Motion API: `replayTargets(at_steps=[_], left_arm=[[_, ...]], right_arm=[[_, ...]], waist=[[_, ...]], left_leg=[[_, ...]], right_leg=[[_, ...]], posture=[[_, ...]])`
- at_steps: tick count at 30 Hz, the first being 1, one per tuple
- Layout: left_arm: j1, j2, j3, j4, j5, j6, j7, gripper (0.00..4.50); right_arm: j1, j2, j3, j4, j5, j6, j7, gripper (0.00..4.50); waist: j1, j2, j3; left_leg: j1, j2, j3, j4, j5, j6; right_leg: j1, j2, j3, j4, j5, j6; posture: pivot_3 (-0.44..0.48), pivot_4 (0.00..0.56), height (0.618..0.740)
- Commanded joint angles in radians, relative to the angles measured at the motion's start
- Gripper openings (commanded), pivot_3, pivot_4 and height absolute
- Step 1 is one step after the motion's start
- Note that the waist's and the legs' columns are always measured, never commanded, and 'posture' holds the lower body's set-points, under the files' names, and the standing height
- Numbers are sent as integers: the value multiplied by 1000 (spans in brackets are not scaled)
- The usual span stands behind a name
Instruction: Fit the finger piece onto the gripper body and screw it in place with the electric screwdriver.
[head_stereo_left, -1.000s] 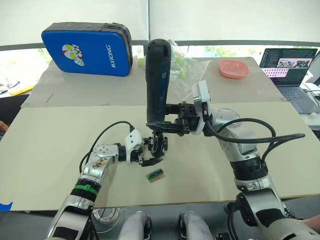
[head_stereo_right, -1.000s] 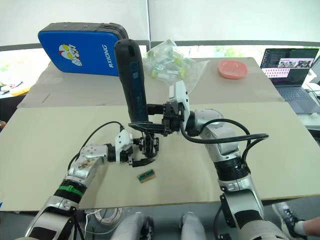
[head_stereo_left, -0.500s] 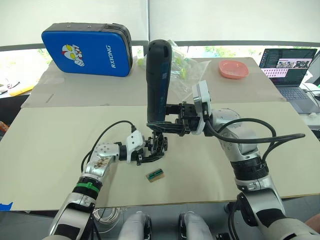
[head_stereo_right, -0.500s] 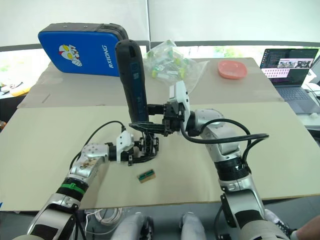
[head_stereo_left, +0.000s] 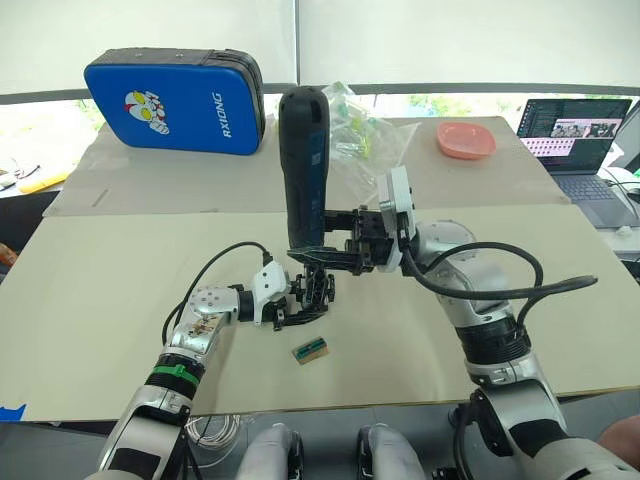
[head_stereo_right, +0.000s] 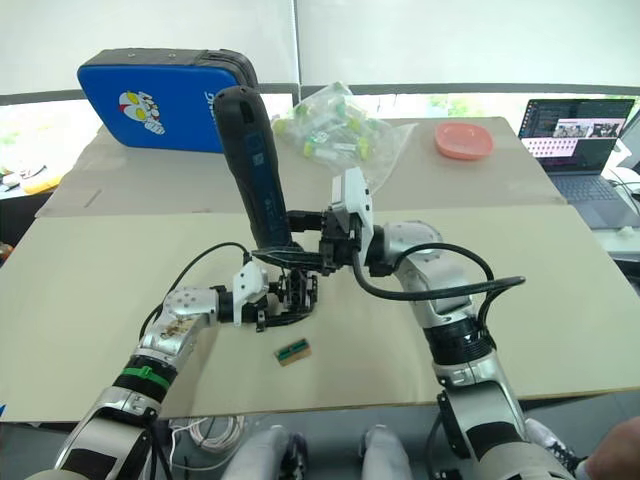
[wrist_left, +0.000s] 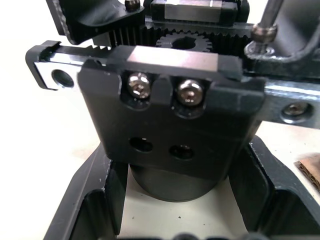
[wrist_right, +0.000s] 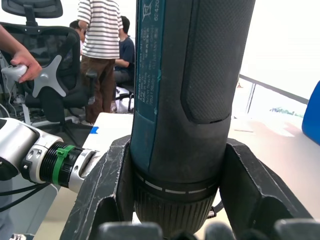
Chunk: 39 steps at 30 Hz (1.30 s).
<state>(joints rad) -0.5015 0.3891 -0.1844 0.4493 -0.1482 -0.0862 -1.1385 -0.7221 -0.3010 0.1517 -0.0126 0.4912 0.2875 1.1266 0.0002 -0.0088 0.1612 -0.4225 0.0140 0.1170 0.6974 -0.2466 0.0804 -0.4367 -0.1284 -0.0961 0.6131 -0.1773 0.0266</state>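
My left gripper (head_stereo_left: 300, 302) is shut on the gripper body (head_stereo_left: 312, 288), holding it low over the table's middle. In the left wrist view its fingers (wrist_left: 95, 200) flank the body's round base (wrist_left: 170, 185). A black plate (wrist_left: 170, 100) there carries two screw heads and two empty holes. I cannot tell the finger piece apart from the body. My right gripper (head_stereo_left: 320, 257) is shut on the electric screwdriver (head_stereo_left: 303, 160), which stands nearly upright right above the body. Its metal bit (wrist_left: 264, 31) touches the body's top edge.
A small tan-and-green block (head_stereo_left: 311, 350) lies just in front of the body. At the back are a blue case (head_stereo_left: 175, 97), a clear plastic bag (head_stereo_left: 362, 135), a pink dish (head_stereo_left: 466, 138) and a laptop (head_stereo_left: 575, 125). People (wrist_right: 105, 45) stand beyond the table.
The screwdriver's top has leaned to the left and my right arm has shifted slightly left. The left gripper closed on the body, then stayed put.
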Motion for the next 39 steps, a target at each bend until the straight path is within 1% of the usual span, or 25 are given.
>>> replayTargets(at_steps=[1, 10, 26, 30, 32, 39], left_arm=[[21, 2, -22, 3, 19, 20, -3, 2324], [26, 5, -26, -4, 19, 27, -4, 2324], [52, 19, -19, -30, 10, 43, -10, 2324], [56, 19, -17, -36, 9, 48, -9, 2324], [56, 19, -17, -37, 10, 49, -8, 2324], [61, 20, -15, -48, 0, 72, -16, 2324]], right_arm=[[31, -4, 27, 1, -39, 3, -21, 1966], [69, -7, 66, 16, -55, 38, -60, 1966], [117, -2, 111, 79, -94, 9, -95, 1966], [114, -5, 115, 68, -102, -4, -94, 1966], [109, -3, 112, 64, -99, -8, -95, 1966], [82, 1, 93, 42, -77, -15, -107, 1966]], waist=[[-1, 0, -1], [-3, 1, -7], [-14, 3, -15], [-14, 3, -15], [-15, 3, -15], [-15, 3, -15]], left_leg=[[0, 0, 0, 0, 0, 0], [2, 0, 0, -1, 0, 0], [9, 1, -1, -4, -2, -1], [12, 1, -1, -4, -3, -2], [14, 1, -1, -5, -7, -7], [15, 1, -2, -5, -8, -6]], right_leg=[[0, 0, 0, 0, 0, 0], [0, -1, 0, 0, 0, 0], [6, -2, 1, -2, -1, -1], [9, -2, 1, -2, -1, -1], [9, -2, 1, -2, -2, -1], [9, -3, 1, -3, -3, -1]], posture=[[0, 150, 740], [0, 150, 740], [0, 150, 740], [0, 150, 740], [0, 150, 740], [0, 150, 740]])
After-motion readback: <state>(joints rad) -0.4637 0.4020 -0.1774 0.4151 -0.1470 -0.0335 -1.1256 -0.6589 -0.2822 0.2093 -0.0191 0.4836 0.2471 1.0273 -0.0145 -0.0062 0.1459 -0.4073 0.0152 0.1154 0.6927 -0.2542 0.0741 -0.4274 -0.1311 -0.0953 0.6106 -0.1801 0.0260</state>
